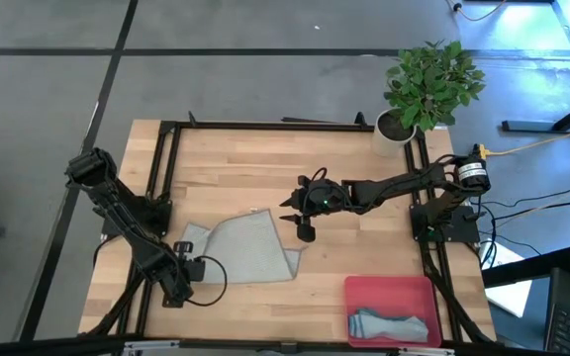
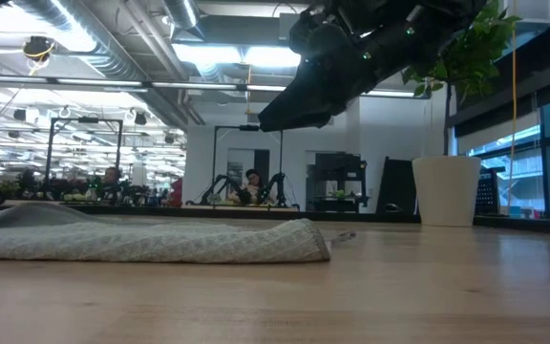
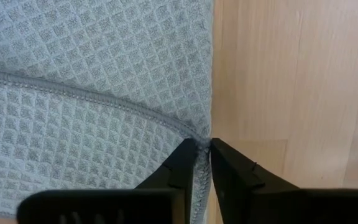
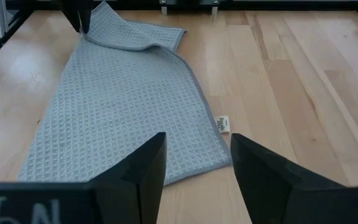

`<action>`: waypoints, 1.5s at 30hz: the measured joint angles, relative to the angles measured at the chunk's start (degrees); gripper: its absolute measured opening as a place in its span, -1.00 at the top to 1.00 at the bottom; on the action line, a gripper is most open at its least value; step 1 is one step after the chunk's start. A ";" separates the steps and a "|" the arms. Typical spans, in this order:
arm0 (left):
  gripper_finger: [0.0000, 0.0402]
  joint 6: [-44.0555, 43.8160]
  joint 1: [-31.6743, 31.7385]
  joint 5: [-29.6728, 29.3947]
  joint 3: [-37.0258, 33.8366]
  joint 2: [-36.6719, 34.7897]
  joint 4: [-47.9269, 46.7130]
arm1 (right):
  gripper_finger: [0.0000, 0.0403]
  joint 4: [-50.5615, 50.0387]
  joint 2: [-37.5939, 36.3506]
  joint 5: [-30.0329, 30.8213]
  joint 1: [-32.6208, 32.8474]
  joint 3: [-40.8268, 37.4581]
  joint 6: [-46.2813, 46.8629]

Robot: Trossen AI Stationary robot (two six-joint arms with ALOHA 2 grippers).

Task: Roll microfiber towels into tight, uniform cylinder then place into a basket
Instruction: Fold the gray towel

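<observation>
Nearest, on the near right of the wooden table [image 1: 265, 158], is the pink basket [image 1: 419, 289]. The light teal-blue towel [image 1: 392, 324] is already lying in it as a loose roll, at the basket's near end.

Over on the near left, the left gripper [image 3: 203, 149] is down at table level on the near-left corner of the pale grey-green towel [image 1: 240, 252]. Its jaws are nearly together with the towel's stitched hem pinched between them, so it's gripping that corner. The corner is flopped over onto the rest of the cloth, so there's a fold there.

The rest of that towel lies mostly flat on the wood around the middle of the table, left of centre, well apart from the basket. It's got a waffle weave and a small white tag [image 4: 224, 123] sticking out from one long edge.

A bit farther back, the right gripper [image 1: 300, 220] hangs above the table just past the towel's far-right end. Its jaws are spread apart with nothing in them, and it isn't touching the cloth.

At the far right corner there's a leafy plant [image 1: 428, 84] in a white pot [image 2: 445, 191]. Beyond the table it's an office-type room with a person [image 2: 251, 182] sitting way in the back.
</observation>
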 joint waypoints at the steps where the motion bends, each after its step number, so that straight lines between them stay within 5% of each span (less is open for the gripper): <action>1: 0.81 0.00 0.00 0.02 0.00 0.00 -0.05 | 0.11 -0.01 0.00 0.00 0.02 0.00 0.00; 5: 0.97 0.00 0.00 0.15 0.00 -0.02 -1.41 | 0.11 -0.02 0.00 0.00 0.00 0.00 0.00; 21: 1.00 0.00 4.65 0.07 0.00 -0.04 -7.44 | 0.11 4.74 0.93 -0.42 -1.39 0.07 1.61; 31: 1.00 0.04 6.44 0.07 0.00 -3.91 -10.02 | 0.11 7.03 12.78 -7.13 -4.45 6.09 3.26; 45: 1.00 -0.02 7.23 -2.69 0.00 -8.44 -11.99 | 0.11 -5.58 25.26 -9.53 -7.59 17.82 -0.25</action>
